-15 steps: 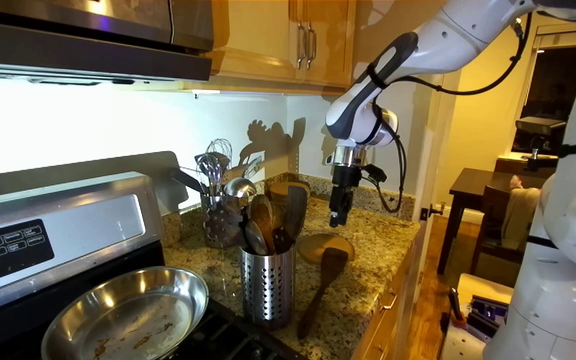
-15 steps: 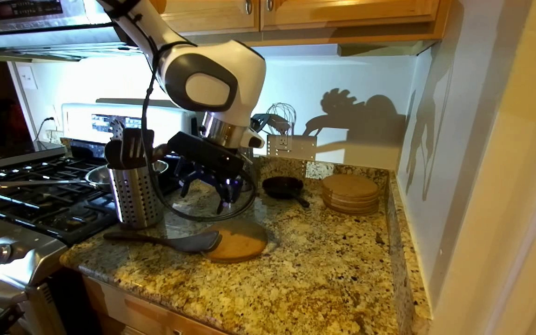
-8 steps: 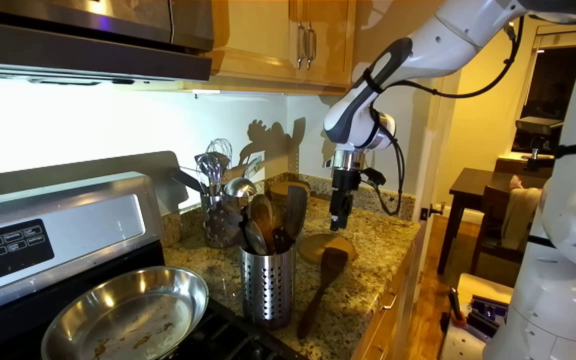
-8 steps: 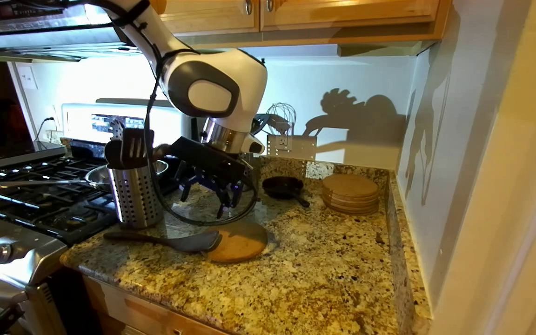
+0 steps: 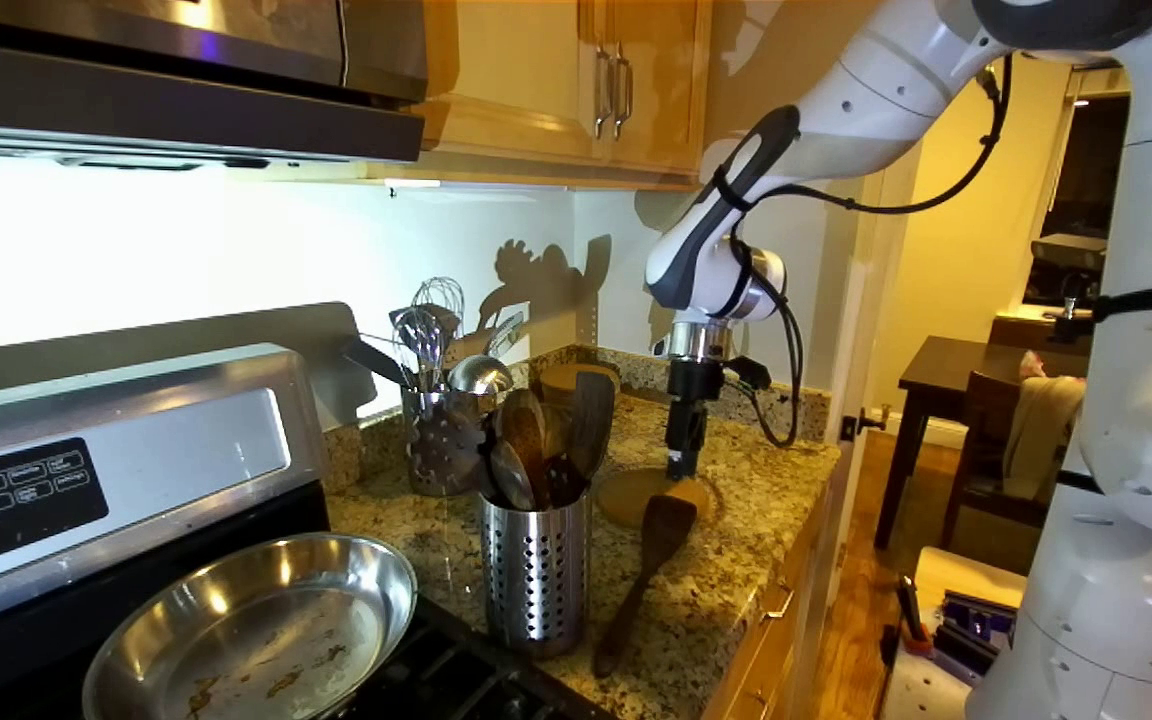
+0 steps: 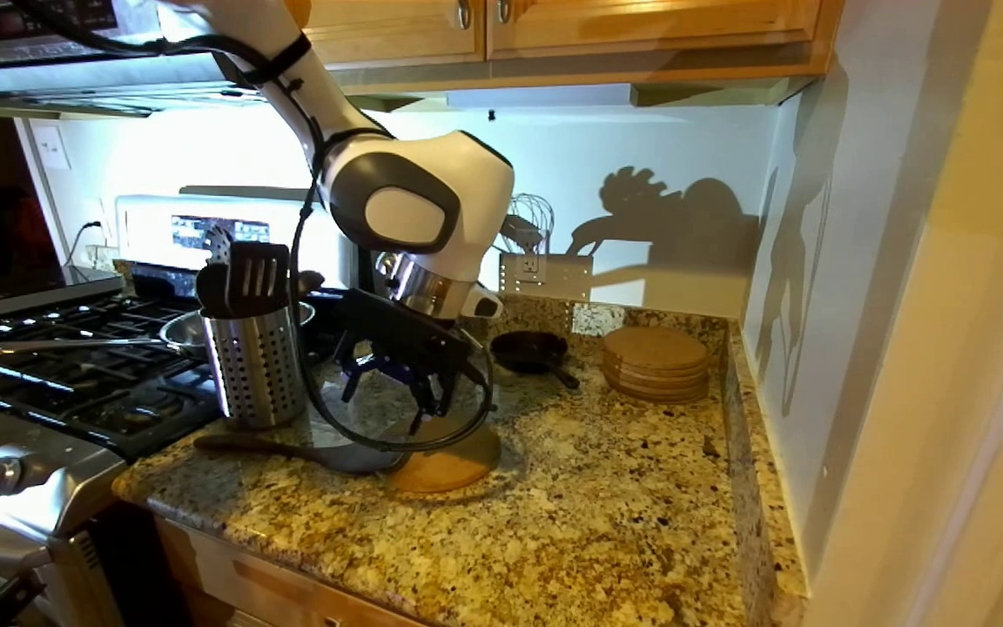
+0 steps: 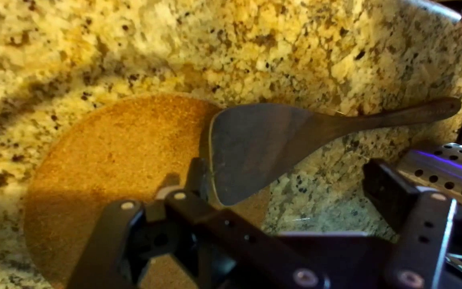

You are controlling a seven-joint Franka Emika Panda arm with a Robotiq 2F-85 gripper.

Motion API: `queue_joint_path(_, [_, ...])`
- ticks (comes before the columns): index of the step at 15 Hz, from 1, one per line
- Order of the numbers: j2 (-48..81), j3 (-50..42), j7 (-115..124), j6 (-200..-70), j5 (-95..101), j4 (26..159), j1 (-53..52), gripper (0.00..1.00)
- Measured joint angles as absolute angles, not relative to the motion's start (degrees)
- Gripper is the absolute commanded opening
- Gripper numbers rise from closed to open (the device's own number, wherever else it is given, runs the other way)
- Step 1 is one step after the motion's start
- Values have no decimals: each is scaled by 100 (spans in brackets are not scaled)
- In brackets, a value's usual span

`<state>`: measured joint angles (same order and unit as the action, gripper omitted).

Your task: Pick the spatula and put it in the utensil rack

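Observation:
The brown wooden spatula [image 5: 667, 530] lies on the counter in both exterior views, its flat head resting on the edge of a round wooden disc [image 6: 458, 460]. Its handle points toward the stove. The utensil rack [image 5: 536, 575], a perforated steel canister with wooden utensils in it, stands upright beside the handle; it also shows in an exterior view [image 6: 249, 370]. My gripper [image 7: 289, 176] is open and empty, above the counter near the spatula head [image 7: 259, 148]. In the wrist view the fingers are wide apart, one by the head's front edge, one near the rack [image 7: 447, 176].
A shiny pan [image 5: 266, 640] sits on the stove. Another canister [image 5: 431, 450] with whisks and ladles stands behind the rack. A small dark skillet [image 6: 529, 350] and a stack of round discs [image 6: 654, 366] are at the back. A backsplash edge [image 6: 754, 470] runs along the wall.
The arm has come down, so my gripper is lower and closer to the disc and spatula head. The gripper stays open. The spatula and rack have not moved.

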<state>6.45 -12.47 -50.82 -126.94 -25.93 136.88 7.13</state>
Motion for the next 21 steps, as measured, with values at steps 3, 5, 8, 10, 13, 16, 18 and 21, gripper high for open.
queue_joint_path(3, [958, -1163, -5538, -12864, -2850, 13588, 883, 100])
queue_joint_path(5, [1162, -1075, -5795, -12903, -3016, 13503, 1003, 100])
queue_joint_path(8, [1474, -944, -5970, -12901, -3171, 13342, 1158, 100])
queue_joint_path(10, [1659, -863, -6013, -12896, -3212, 13247, 1239, 100])
queue_joint_path(13, [1778, -768, -6055, -12886, -3213, 13176, 1339, 100])
queue_joint_path(16, [1781, -708, -6136, -12886, -3213, 13172, 1377, 100])
queue_joint_path(18, [1766, -674, -6221, -12887, -3213, 13172, 1377, 100])
queue_joint_path(21, [1672, -616, -6268, -12878, -3185, 13181, 1373, 100])
